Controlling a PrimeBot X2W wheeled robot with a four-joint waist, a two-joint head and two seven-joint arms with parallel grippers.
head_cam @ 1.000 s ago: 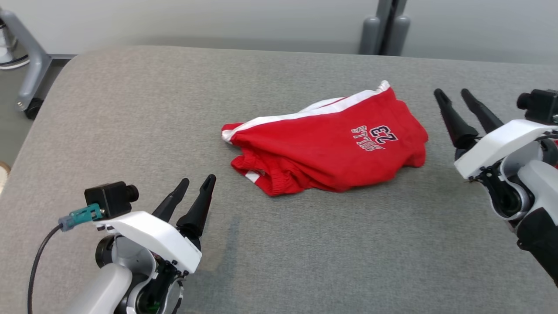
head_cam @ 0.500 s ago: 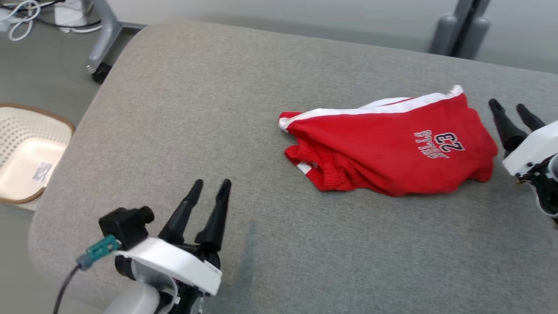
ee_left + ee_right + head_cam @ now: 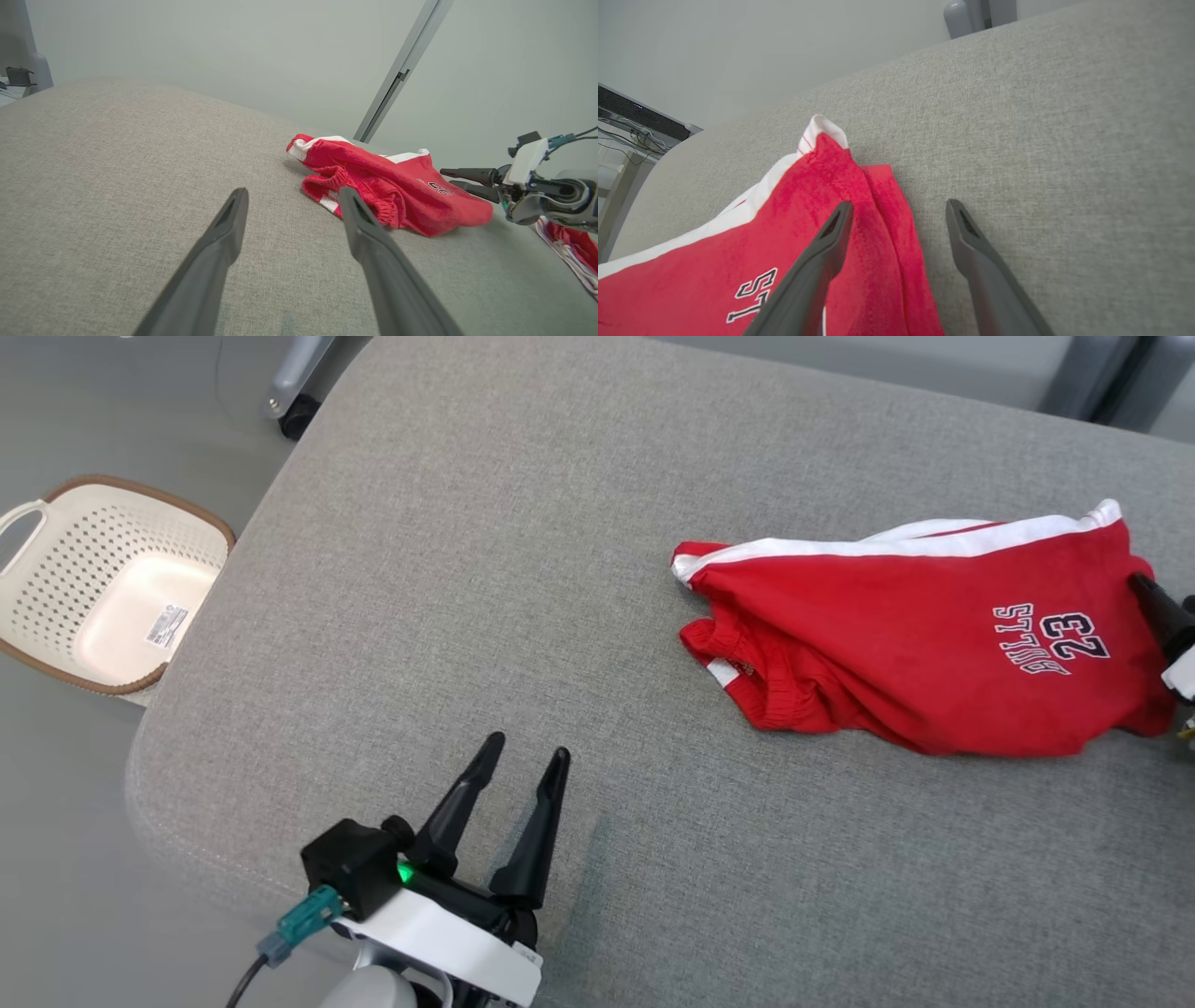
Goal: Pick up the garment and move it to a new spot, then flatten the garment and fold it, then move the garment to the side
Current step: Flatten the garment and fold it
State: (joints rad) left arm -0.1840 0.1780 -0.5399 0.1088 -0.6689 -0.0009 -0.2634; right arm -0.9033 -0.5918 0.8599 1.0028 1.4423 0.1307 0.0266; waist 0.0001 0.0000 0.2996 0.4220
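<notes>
The head camera looks steeply down on the table (image 3: 467,569), the left wrist camera, low, sees the shorts (image 3: 397,186) well ahead of the left gripper (image 3: 293,191), the right wrist camera sees them from close, and all three share them.

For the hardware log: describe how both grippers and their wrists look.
The left gripper has two long, tapered black fingers on a white wrist housing, which carries a black camera block, a green light and a teal connector with a dark cable. The right gripper matches, with a grey forearm behind it.
</notes>
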